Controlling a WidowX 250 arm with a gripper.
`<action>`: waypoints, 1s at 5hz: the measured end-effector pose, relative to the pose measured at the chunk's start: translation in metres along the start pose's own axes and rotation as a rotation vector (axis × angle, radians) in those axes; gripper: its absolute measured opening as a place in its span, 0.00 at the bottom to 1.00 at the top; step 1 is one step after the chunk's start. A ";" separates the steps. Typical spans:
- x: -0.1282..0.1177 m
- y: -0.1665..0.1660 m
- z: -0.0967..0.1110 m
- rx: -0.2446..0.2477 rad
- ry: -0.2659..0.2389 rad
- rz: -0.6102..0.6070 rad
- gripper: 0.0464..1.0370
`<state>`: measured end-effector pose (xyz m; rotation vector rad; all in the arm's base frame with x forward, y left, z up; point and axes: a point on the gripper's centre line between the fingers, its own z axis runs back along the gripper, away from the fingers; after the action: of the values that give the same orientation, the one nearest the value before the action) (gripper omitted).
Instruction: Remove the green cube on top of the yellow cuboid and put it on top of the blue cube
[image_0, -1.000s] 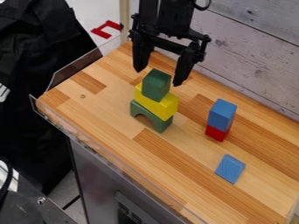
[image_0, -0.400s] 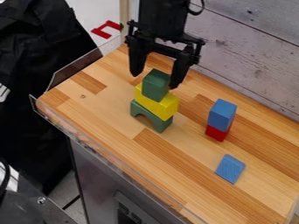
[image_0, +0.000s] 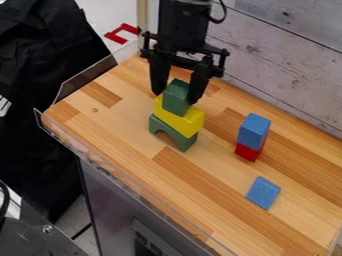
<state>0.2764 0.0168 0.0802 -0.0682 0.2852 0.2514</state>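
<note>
In the camera view, the gripper (image_0: 176, 97) hangs down from the top edge over the upper left part of the worktop (image_0: 220, 185), with its two fingers spread on either side of the green cube (image_0: 175, 99). The opening is moderate, a little wider than the cube between the fingers. The finger on the picture's left ends just beside the cube's upper left side; the one on the right overlaps the cube's right edge in this view, and whether it touches cannot be told. The cube rests on top of the yellow cuboid (image_0: 179, 118), toward its upper left end. It looks about as tall as it is wide, leaning slightly in the view, with one side turned to the camera and another side facing right. The yellow cuboid lies with its long axis running from upper left to lower right, across the top of a green arch (image_0: 182, 142), whose long axis runs the same way and whose opening faces the lower left. Well apart to the right, the blue cube (image_0: 254, 131) sits upright on a red block (image_0: 248, 151), which stands on the worktop. Nearer the camera, below that stack in the view, a blue flat piece (image_0: 263, 193) lies on the worktop, its long axis running from upper right to lower left.
</note>
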 end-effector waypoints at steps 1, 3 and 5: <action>0.001 0.000 -0.001 0.000 0.000 0.003 0.52; -0.003 -0.006 0.005 0.026 -0.005 -0.008 0.52; -0.011 -0.054 0.032 0.030 -0.108 -0.115 0.52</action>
<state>0.2885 -0.0345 0.1156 -0.0409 0.1764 0.1357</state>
